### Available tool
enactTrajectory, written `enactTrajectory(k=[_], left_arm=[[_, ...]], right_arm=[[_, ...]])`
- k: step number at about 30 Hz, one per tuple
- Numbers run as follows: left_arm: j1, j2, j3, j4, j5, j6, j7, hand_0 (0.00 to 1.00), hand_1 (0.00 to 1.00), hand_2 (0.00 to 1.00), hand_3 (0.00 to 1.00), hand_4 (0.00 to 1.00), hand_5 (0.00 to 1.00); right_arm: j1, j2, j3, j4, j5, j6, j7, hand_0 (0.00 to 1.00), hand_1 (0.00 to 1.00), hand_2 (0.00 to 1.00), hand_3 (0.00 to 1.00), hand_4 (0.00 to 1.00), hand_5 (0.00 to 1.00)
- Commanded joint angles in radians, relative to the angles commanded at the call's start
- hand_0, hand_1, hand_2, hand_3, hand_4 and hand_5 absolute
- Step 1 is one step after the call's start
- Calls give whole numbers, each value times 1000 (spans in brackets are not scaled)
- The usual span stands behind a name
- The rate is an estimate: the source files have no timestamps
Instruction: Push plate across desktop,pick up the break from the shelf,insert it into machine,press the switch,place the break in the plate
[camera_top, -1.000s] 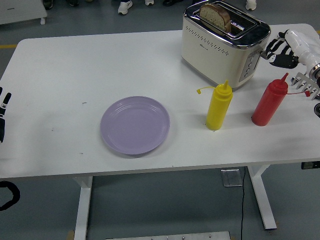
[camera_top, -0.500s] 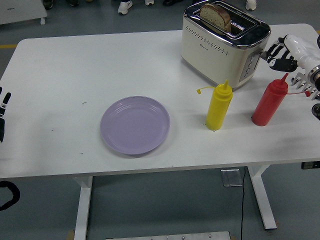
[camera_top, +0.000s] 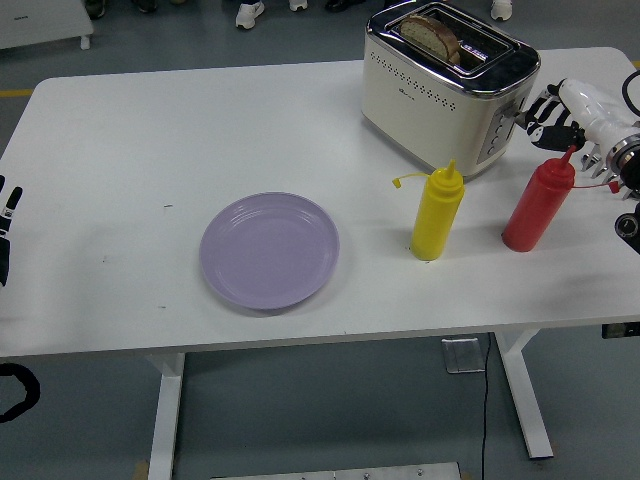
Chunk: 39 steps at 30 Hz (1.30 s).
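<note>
While set at upper right on the white desk (camera_top: 120, 140), holds one slice of bread (camera_top: 432, 32) upright in a slot: one cream toaster (camera_top: 447, 85). Just right of its end panel, one right hand (camera_top: 556, 108), fingers (camera_top: 540, 112) loosely curled near the switch side, gripping nothing; contact cannot be told. Below: one yellow squeeze bottle (camera_top: 437, 213) and one red squeeze bottle (camera_top: 538, 202), apart. Centre-left, one empty lilac plate (camera_top: 269, 249). At far left edge, one left hand (camera_top: 6, 228), fingers unreadable.

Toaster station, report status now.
Right hand at the toaster's switch end, fingers curled, holding nothing. Left hand idle at table's left edge. Bread in slot. Red bottle close below right hand.
</note>
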Motion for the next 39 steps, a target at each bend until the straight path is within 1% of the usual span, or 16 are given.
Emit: enactTrajectory(k=[9, 20, 30, 36, 39], left_arm=[[-1, 0, 1, 1, 0, 0, 0, 815, 860, 922, 849, 646, 998], [-5, 1, 0, 1, 0, 1, 0, 813, 861, 922, 849, 646, 998], [-5, 0, -2, 1, 0, 1, 0, 814, 861, 922, 849, 646, 998], [-5, 0, -1, 1, 0, 0, -1, 814, 861, 922, 849, 646, 998], [-6, 0, -2, 1, 1, 0, -1, 814, 861, 922, 849, 646, 998]], right_arm=[[10, 9, -34, -2, -2, 5, -2, 367, 445, 536, 568, 501, 392], [26, 21, -59, -38, 1, 16, -6, 365, 443, 535, 566, 504, 399], [25, 19, -18, -36, -11, 7, -9, 365, 443, 534, 567, 504, 400], [18, 10, 24, -16, -27, 8, -21, 373, 449, 543, 577, 509, 394], [8, 4, 69, 4, -42, 7, -33, 373, 449, 543, 577, 509, 394]])
